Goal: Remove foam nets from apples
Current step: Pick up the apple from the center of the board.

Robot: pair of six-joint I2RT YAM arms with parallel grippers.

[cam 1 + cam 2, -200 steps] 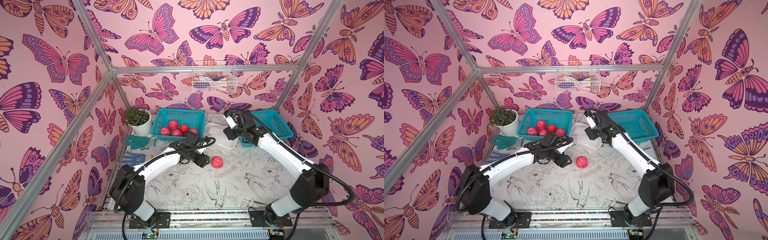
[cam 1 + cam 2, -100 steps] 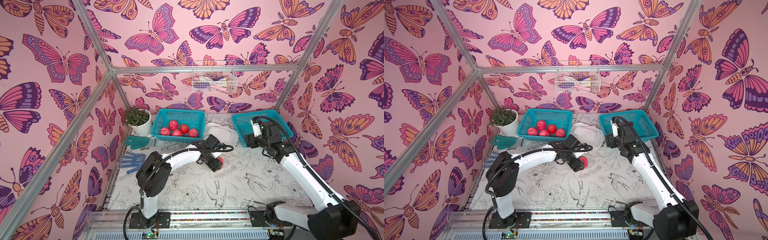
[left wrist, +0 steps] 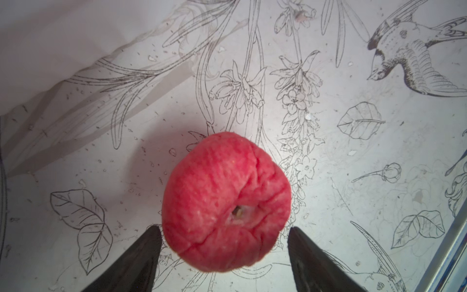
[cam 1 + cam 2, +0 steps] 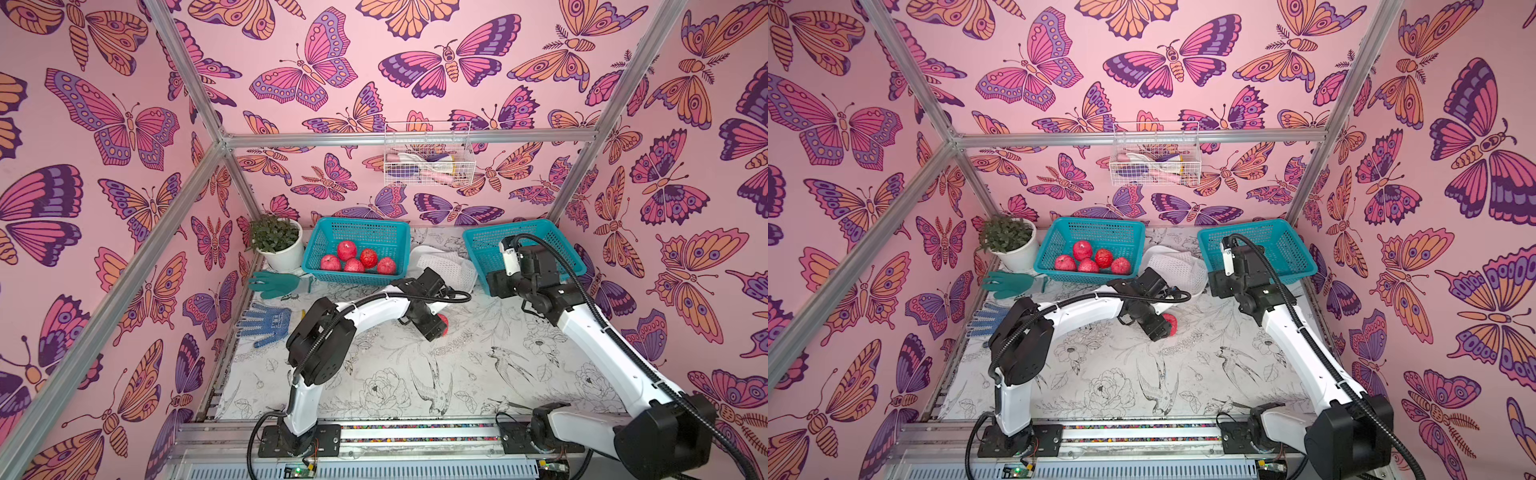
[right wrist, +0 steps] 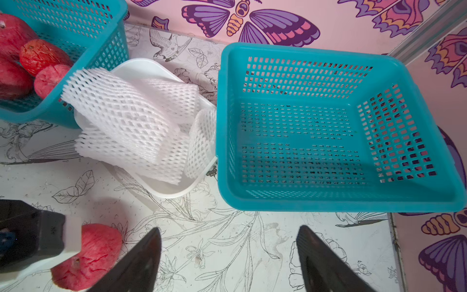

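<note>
A bare red apple [image 3: 226, 202] lies on the table with no net on it, also seen in a top view [image 4: 444, 322]. My left gripper [image 3: 223, 228] is open over it, one finger on each side, and a gap shows at both fingertips. My right gripper [image 5: 229, 228] is open and empty, well above the table in front of the empty teal basket [image 5: 328, 202]. Several foam nets [image 5: 121, 118] lie piled flat in the white tub [image 5: 151, 65]. Several more bare apples [image 4: 357, 259] sit in the other teal basket [image 4: 361, 228].
A potted plant [image 4: 276, 245] stands at the back left corner. A green glove [image 4: 274, 284] and a blue dotted glove [image 4: 266, 322] lie along the left edge. A wire basket [image 4: 428, 160] hangs on the back wall.
My left gripper has swung right and come down over the apple on the table. My right arm has drawn back from the tub to the front of the empty basket. Both jaws have widened.
</note>
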